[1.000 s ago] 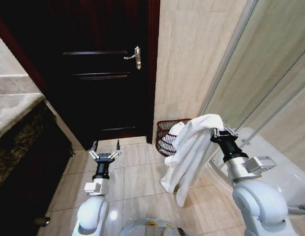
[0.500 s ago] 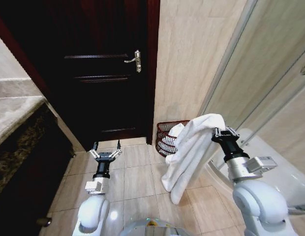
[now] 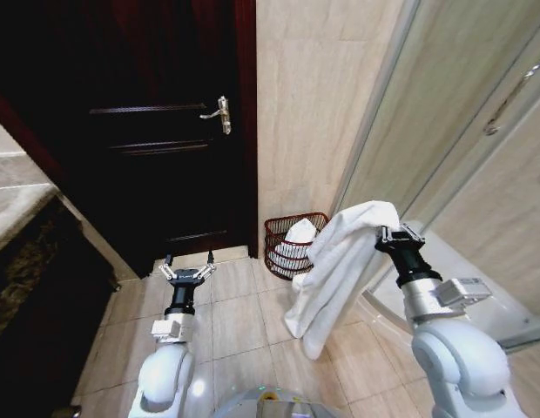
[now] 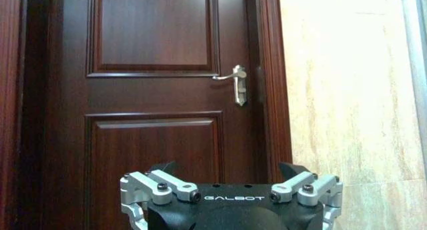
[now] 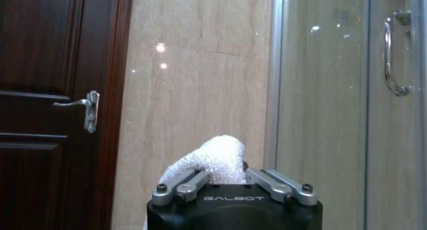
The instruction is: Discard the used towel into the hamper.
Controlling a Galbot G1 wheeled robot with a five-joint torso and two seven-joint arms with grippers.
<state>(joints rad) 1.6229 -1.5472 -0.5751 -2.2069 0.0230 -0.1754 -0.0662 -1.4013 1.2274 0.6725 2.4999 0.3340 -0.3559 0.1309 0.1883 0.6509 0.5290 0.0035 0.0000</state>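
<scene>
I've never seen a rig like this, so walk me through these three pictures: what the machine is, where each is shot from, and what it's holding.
This is a wheeled robot with two arms, standing in a tiled bathroom. The wide picture comes from a camera on its head, looking down over both arms. The other two come from cameras on its wrists, looking out past each gripper.

The right gripper is shut on a white towel, which hangs down from it above the floor. The right wrist view shows the towel bunched between the fingers.

The left gripper is open and holds nothing; it points at the dark door.

Against the wall stands the hamper, with something white already inside.
</scene>
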